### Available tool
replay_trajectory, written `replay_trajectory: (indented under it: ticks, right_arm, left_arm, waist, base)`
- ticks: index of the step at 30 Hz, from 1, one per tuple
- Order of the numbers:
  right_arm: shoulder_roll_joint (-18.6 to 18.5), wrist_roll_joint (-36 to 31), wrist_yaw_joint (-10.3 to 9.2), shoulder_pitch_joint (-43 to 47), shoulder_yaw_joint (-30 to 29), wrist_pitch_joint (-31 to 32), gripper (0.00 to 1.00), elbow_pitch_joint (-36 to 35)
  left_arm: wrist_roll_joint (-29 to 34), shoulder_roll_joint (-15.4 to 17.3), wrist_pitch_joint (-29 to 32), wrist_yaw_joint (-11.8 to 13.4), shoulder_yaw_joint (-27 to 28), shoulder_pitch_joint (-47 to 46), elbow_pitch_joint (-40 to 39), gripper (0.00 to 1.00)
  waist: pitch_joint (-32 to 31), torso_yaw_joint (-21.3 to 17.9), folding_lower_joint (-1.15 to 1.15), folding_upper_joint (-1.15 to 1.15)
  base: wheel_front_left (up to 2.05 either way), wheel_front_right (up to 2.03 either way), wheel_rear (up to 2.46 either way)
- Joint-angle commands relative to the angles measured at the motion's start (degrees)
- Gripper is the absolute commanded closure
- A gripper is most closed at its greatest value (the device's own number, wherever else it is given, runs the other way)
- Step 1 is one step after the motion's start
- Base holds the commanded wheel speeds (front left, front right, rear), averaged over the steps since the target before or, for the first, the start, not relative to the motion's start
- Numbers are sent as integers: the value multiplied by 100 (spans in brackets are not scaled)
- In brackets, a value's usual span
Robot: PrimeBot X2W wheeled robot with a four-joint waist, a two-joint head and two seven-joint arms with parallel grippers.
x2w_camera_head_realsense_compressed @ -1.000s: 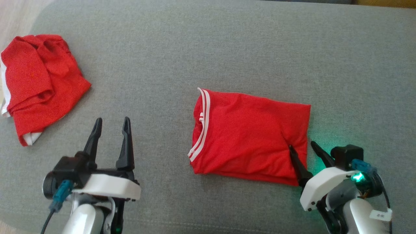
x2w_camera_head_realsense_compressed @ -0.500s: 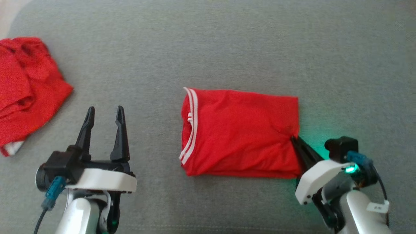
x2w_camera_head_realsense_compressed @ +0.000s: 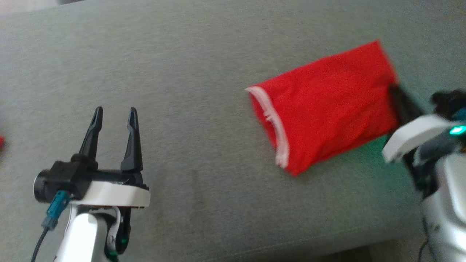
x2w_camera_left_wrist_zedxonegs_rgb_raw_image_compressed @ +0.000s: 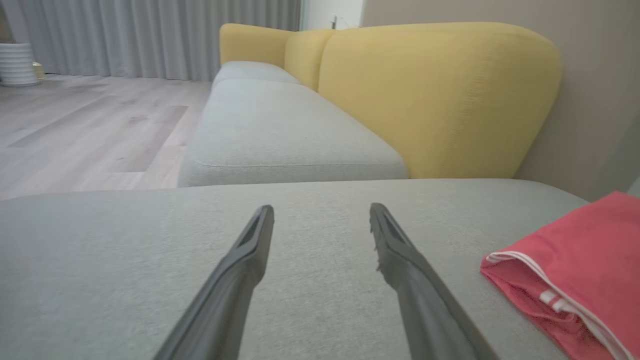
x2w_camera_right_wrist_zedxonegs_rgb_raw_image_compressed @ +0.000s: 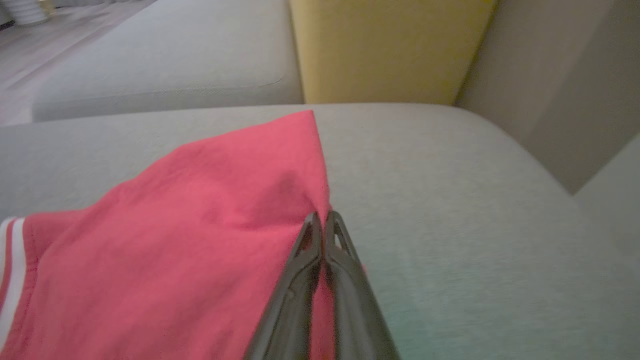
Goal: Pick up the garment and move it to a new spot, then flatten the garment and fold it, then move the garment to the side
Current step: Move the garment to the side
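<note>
Grey sofa seat (x2w_camera_head_realsense_compressed: 189,65), seen from above; my left wrist view adds a yellow backrest (x2w_camera_left_wrist_zedxonegs_rgb_raw_image_compressed: 435,95), a pale wood floor (x2w_camera_left_wrist_zedxonegs_rgb_raw_image_compressed: 75,130) and grey curtains (x2w_camera_left_wrist_zedxonegs_rgb_raw_image_compressed: 150,35) beyond it. The folded red garment (x2w_camera_head_realsense_compressed: 324,109) lies on the seat at the right, turned at a slant, its white-striped band (x2w_camera_head_realsense_compressed: 276,123) facing left and near. My right pincer (x2w_camera_right_wrist_zedxonegs_rgb_raw_image_compressed: 322,216) is closed tight on the garment's right edge, the two dark fingers pressed together with red cloth pinched between them; a green light (x2w_camera_head_realsense_compressed: 457,130) glows on its wrist. My left pincer (x2w_camera_head_realsense_compressed: 115,110) stands at the near left, well apart from the garment, fingers spread wide with nothing between them, over grey upholstery. The head view is blurred around the right pincer.
</note>
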Motion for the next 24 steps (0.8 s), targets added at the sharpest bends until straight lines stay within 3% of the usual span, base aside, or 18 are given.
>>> replay_trajectory:
  ticks: [1,12,24]
  right_arm:
    - [-214,40,37,-466,-104,-85,100,-46]
    - [-793,-18,37,-1449,-939,-241,100,430]
    - [-777,-136,37,-1718,-1684,-148,100,419]
  left_arm:
    - [70,119,-67,-61,208,-267,-217,0]
    - [182,286,-64,-262,55,-710,-175,0]
    - [245,332,-65,-362,-102,-1062,-142,0]
  waist:
    - [250,-386,0,0]
    - [853,-640,0,0]
    - [1302,-558,0,0]
  base:
    - [0,0,0]
    - [0,0,0]
    - [0,0,0]
